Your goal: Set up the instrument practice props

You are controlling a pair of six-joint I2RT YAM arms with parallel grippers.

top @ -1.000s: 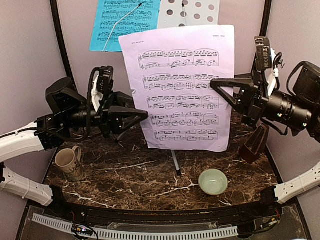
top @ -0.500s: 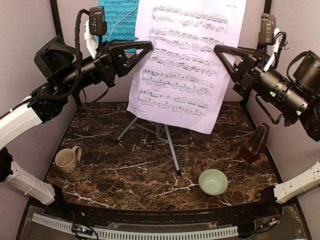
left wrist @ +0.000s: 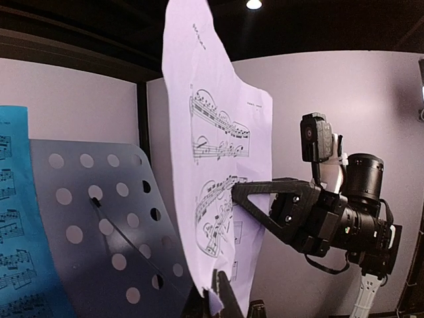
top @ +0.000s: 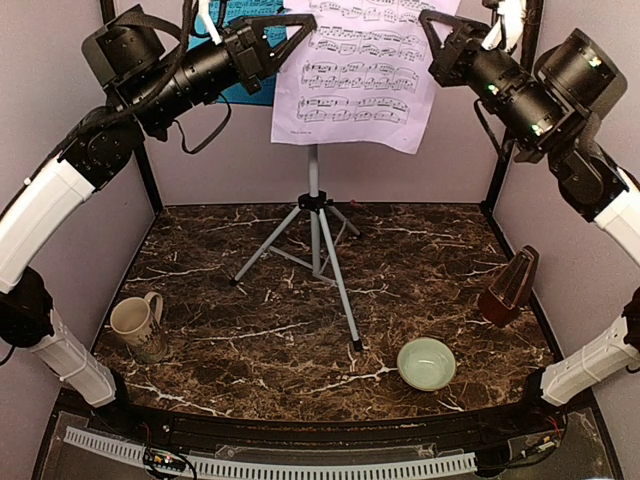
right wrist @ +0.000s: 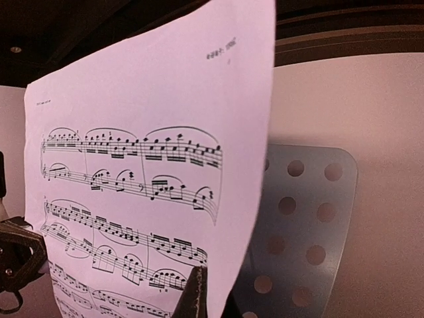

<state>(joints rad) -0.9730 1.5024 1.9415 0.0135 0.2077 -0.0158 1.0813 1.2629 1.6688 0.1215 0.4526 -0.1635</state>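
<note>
Both grippers hold the lilac music sheet (top: 360, 75) high at the back, in front of the music stand's desk. My left gripper (top: 300, 22) is shut on its left edge and my right gripper (top: 430, 20) is shut on its right edge. The left wrist view shows the sheet (left wrist: 205, 172) edge-on beside the perforated desk (left wrist: 99, 232) and the blue music sheet (left wrist: 13, 225). The right wrist view shows the sheet (right wrist: 146, 185) in front of the desk (right wrist: 298, 232). The stand's tripod (top: 315, 240) stands mid-table. The metronome (top: 510, 288) stands at the right. The blue sheet (top: 235, 60) shows behind the left gripper.
A beige mug (top: 135, 325) stands at the front left. A pale green bowl (top: 426, 363) sits at the front right. Grey walls close in the dark marble table (top: 250, 320) on three sides.
Both grippers have lifted the lilac sheet from low in front of the stand up to the top of the view, uncovering the tripod.
</note>
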